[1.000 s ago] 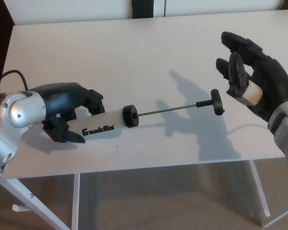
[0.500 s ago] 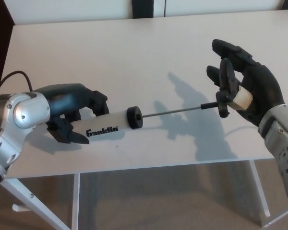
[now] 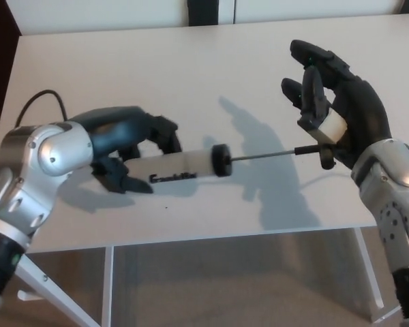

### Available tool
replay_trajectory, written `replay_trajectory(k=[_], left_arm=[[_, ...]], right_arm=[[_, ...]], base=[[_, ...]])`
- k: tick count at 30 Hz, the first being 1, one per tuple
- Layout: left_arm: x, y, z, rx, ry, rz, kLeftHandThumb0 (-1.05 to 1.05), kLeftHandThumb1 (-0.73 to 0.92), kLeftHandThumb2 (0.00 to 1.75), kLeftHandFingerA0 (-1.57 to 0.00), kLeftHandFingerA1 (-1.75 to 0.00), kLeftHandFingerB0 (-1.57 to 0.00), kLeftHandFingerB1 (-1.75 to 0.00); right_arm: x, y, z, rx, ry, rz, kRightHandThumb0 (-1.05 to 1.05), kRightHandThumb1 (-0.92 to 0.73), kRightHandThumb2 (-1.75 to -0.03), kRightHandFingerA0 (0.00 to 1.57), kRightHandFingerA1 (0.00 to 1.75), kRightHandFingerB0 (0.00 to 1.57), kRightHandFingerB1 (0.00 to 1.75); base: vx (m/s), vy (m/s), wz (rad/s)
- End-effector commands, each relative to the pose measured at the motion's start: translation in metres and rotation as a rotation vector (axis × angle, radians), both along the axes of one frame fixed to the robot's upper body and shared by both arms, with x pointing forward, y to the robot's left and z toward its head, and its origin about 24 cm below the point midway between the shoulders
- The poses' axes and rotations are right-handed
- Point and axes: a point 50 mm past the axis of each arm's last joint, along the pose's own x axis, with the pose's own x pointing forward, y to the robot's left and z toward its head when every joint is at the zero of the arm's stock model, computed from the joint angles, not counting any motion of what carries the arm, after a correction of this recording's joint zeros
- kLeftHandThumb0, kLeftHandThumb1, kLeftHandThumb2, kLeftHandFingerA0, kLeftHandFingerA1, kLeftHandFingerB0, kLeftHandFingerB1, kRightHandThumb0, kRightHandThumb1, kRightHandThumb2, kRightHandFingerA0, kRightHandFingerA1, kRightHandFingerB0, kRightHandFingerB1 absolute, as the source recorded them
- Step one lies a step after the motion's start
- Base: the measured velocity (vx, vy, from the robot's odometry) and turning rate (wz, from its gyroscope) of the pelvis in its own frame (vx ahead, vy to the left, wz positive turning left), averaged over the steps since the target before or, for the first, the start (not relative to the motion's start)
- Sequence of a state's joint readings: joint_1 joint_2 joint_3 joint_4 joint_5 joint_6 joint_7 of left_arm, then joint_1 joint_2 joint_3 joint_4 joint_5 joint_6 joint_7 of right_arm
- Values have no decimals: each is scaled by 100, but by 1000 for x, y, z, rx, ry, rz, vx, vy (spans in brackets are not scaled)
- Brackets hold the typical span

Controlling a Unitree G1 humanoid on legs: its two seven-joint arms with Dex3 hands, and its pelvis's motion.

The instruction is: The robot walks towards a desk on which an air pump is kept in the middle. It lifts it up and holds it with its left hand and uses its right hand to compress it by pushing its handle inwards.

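The air pump (image 3: 184,166) is a white barrel with black lettering and a black end cap (image 3: 221,161), lying roughly level above the white desk (image 3: 191,75). My left hand (image 3: 126,153) is shut on the barrel's left end. A thin rod (image 3: 262,156) runs right from the cap to the black T-handle (image 3: 325,155). My right hand (image 3: 330,112) stands with its fingers spread, its palm against the handle; the fingers do not wrap around it.
The desk's front edge (image 3: 191,240) runs across the lower picture, with white legs (image 3: 108,286) and the floor below. A dark cable (image 3: 37,103) loops behind my left arm. A dark object (image 3: 210,11) stands at the desk's far edge.
My left hand has carried the pump rightward and slightly up. The rod showing between cap and handle has shortened. My right hand shifted a little left, its palm now on the handle.
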State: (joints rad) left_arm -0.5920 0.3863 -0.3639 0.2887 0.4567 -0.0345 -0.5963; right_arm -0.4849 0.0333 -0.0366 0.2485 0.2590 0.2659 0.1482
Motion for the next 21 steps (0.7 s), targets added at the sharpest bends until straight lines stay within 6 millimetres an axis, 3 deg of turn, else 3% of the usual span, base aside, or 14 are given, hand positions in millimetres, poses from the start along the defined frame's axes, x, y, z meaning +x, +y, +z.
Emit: replay_trajectory(k=[1, 3, 4, 9, 10, 12, 14, 16, 21], left_arm=[[-3, -27, 24, -145, -55, -52, -21, 86, 64, -99, -82, -75, -95], [-5, -31, 25, -156, -54, -57, -21, 86, 64, -99, -82, -75, -95], [-7, -38, 26, -172, -58, -69, -21, 84, 64, -99, -78, -76, -88], [-10, -55, 34, -212, -96, -85, -18, 85, 64, -101, -79, -80, -85], [-11, -59, 37, -230, -99, -82, -19, 84, 64, -101, -88, -76, -95], [-12, -63, 41, -253, -103, -78, -19, 84, 64, -101, -88, -76, -95], [-17, -77, 51, -310, -127, -99, -17, 78, 73, -90, -123, -73, -107], [-23, -87, 58, -349, -140, -115, -17, 78, 73, -90, -123, -73, -107], [-34, -104, 64, -394, -137, -171, -27, 75, 78, -93, -130, -74, -110]], right_arm=[[-2, 5, 10, 100, -34, -59, -36, -49, -109, 1, 47, 1, 46], [-2, 5, 10, 109, -33, -76, -36, -49, -109, 1, 47, 1, 46], [-3, 3, 11, 135, -34, -100, -80, -91, -70, 24, 32, 16, 28], [-6, -3, 12, 203, -37, -148, -80, -92, -71, 24, 32, 16, 27], [-6, -5, 13, 246, -32, -165, -77, -92, -69, 27, 32, 22, 29], [-6, -7, 14, 300, -25, -187, -77, -92, -69, 27, 32, 22, 29], [-5, -11, 19, 449, -23, -242, -79, -90, -68, 30, 33, 25, 30], [-5, -14, 22, 553, -22, -273, -79, -90, -68, 30, 33, 25, 30], [-5, -20, 24, 604, -45, -291, -79, -89, -67, 27, 35, 24, 31]], base=[[0, 0, 0], [0, 0, 0], [0, 0, 0], [0, 0, 0], [0, 0, 0], [0, 0, 0], [0, 0, 0], [0, 0, 0], [0, 0, 0]])
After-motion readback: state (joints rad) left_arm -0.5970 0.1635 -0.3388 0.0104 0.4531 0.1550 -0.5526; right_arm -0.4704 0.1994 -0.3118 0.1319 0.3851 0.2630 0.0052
